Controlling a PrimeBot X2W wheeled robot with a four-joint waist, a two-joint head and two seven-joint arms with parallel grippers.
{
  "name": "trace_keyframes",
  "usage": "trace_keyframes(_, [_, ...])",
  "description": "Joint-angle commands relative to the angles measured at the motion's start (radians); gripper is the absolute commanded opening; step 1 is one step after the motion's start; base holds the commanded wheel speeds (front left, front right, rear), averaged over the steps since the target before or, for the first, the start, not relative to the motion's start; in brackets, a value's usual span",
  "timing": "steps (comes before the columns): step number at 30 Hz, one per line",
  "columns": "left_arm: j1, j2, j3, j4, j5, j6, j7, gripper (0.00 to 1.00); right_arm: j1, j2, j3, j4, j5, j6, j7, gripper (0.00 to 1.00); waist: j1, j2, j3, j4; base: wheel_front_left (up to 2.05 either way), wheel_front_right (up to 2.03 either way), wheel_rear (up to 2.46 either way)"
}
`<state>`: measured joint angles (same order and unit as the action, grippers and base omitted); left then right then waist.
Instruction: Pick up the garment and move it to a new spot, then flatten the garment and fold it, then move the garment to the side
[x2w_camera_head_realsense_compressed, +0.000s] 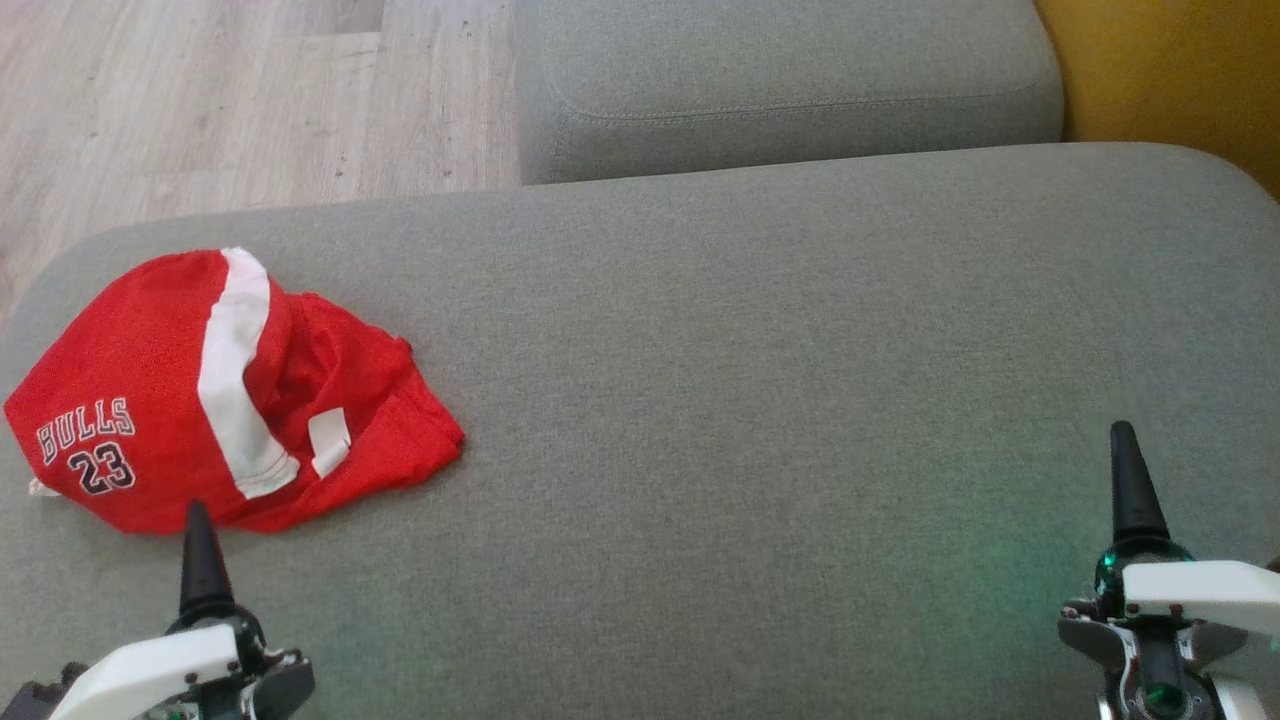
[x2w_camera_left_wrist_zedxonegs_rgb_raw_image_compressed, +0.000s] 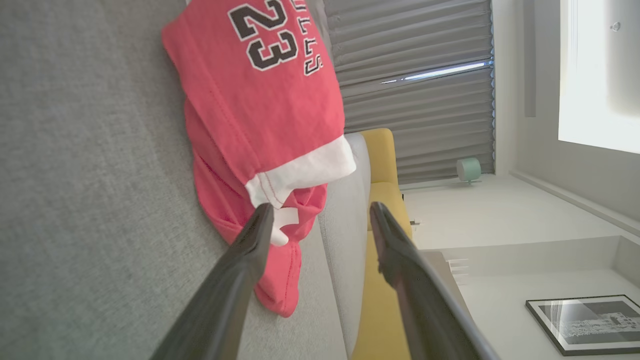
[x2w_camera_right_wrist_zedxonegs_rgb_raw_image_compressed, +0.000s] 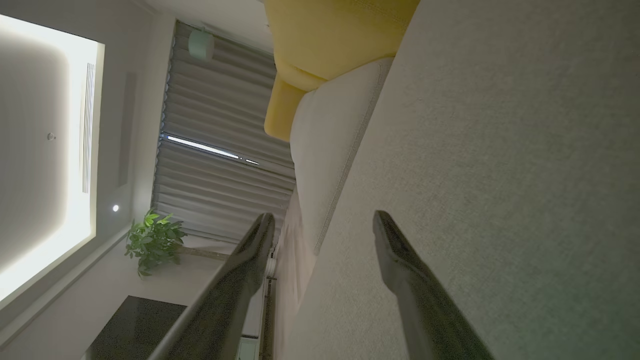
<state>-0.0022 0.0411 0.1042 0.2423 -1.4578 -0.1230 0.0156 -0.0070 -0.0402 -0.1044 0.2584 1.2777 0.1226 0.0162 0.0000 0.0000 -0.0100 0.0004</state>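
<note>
One red garment (x2w_camera_head_realsense_compressed: 150, 380) lies crumpled at the left end of the grey sofa cushion (x2w_camera_head_realsense_compressed: 750, 400) in the head view, left pincer (x2w_camera_head_realsense_compressed: 200, 545) just below it, right pincer (x2w_camera_head_realsense_compressed: 1130, 480) well apart. Left wrist view: that pincer is released, fingers (x2w_camera_left_wrist_zedxonegs_rgb_raw_image_compressed: 240, 270) spread by the garment's white hem. Right wrist view: right pincer released, alongside the cushion

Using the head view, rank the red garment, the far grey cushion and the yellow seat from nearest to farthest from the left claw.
1. Red garment, just ahead of the left claw.
2. Far grey cushion, top centre.
3. Yellow seat, top right corner.
</note>
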Motion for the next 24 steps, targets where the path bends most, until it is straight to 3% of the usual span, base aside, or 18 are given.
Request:
trace_keyframes(1, [-0.028, 0.005, 0.026, -0.043, 0.018, -0.002, -0.01, 1.0, -0.043, -0.006, 0.009, -0.048, -0.037, 0.002, -0.013, 1.0, 0.0, 0.0, -0.001, 0.0, 0.0, 0.0, 0.0])
trace_keyframes(13, [-0.015, 0.006, 0.023, -0.122, 0.187, -0.002, -0.046, 1.0, -0.032, -0.006, 0.049, -0.114, -0.266, 0.003, -0.048, 1.0, 0.0, 0.0, -0.004, -0.004, 0.0, 0.0, 0.0])
trace_keyframes(24, [0.008, 0.006, -0.069, -0.185, 0.459, 0.029, -0.082, 1.0, -0.026, -0.007, 0.1, -0.14, -0.509, 0.004, -0.083, 1.0, 0.0, 0.0, -0.007, -0.003, 0.0, 0.0, 0.0])
